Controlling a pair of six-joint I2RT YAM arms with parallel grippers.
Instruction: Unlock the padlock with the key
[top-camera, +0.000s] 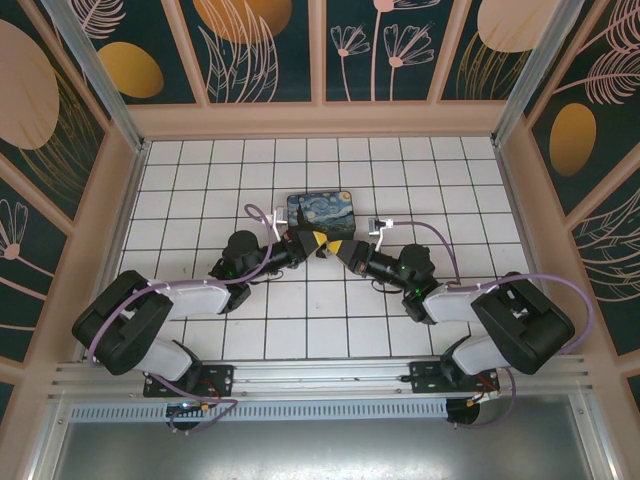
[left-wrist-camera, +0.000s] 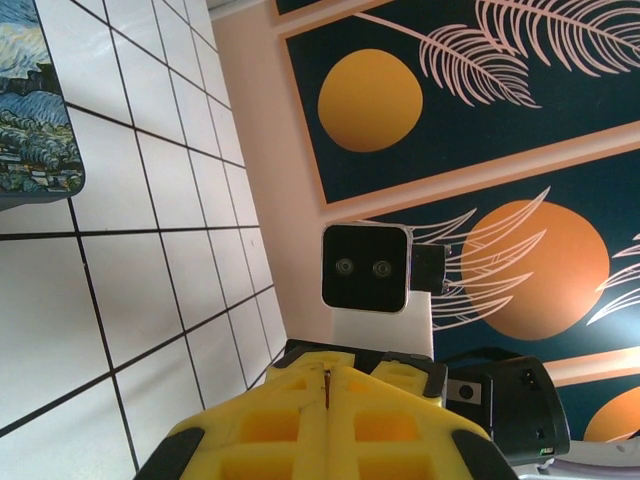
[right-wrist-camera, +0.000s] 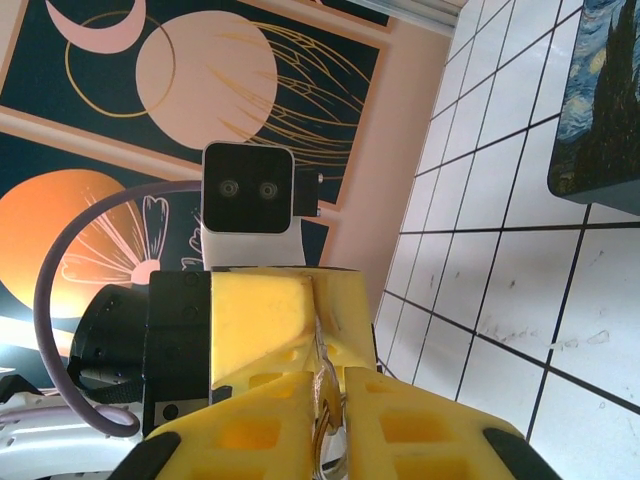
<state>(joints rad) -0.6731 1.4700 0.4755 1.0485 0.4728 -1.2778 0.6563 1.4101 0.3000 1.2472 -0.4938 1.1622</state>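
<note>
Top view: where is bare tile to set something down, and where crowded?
Free: tiles between the painted box and the back wall; tiles by the left wall and right wall. Crowded: in front of the box, where left gripper and right gripper meet.

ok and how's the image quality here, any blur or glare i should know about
Top view: even light, sharp throughout, walls splaying outward with the wide lens. Left wrist view: left gripper sits close to the lens and looks soft, the walls behind it are crisp. Right wrist view: right gripper and the key between its fingers are blurred, the tiles are sharp, no strong glare.
</note>
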